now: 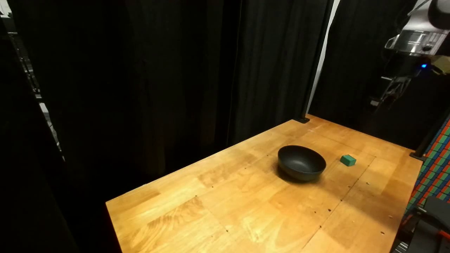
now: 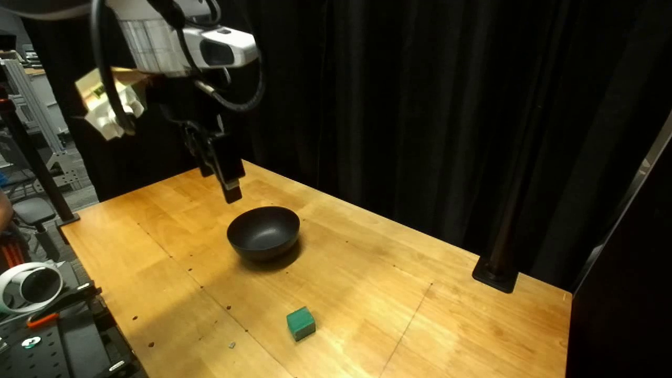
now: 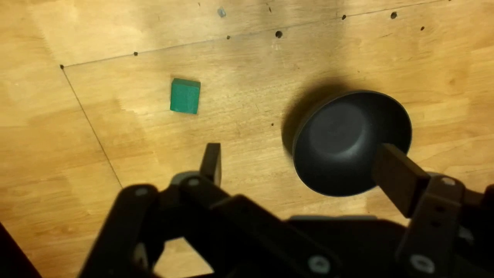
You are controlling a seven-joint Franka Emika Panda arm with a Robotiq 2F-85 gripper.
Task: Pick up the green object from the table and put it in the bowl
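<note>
Alongside black curtains [image 2: 404, 115], the wooden table [image 2: 367, 273] bears 1 green block [image 2: 301, 323] and 1 bowl [image 2: 264, 233]; above, the claw [image 3: 299, 155] gapes.

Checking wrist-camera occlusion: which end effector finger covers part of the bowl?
The finger on the right of the wrist view: its tip overlaps the bowl. The finger on the left shows its tip against the table instead.

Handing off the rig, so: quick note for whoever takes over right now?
Black two-fingered pincer: open, empty, raised above the flat light-brown wooden table.
Small green cube-like block and round matte black bowl (materials unclear): both on the table, apart; nothing visible in the bowl.
Done: nothing yet; block neither grasped nor placed.
Left: pick up the block, put it in the bowl.
</note>
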